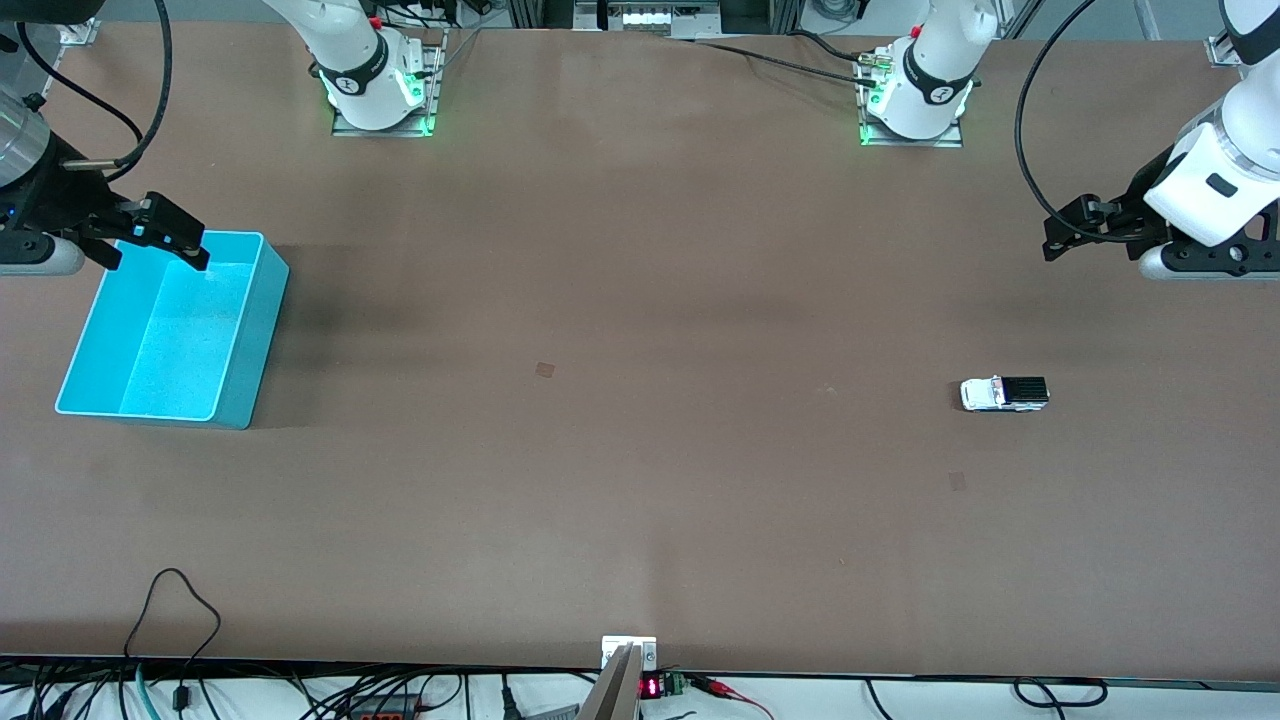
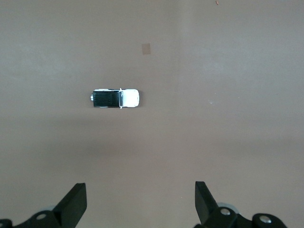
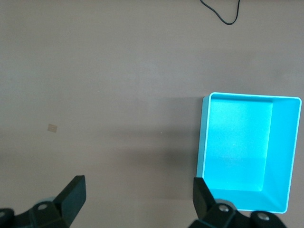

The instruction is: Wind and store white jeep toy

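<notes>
Left gripper, fingers released, should drop squarely over the white jeep toy at frame right; right gripper, released, waits over the turquoise bin

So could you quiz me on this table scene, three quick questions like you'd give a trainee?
1. True or false: the white jeep toy already lies inside the turquoise bin.
2. Which gripper hangs above the bin's rim: A) left gripper, B) right gripper?
3. Fill in: both grippers' fingers are ____.

Key: 1 false, it sits on the table toward the left arm's end. 2 B. 3 open, holding nothing.
</notes>
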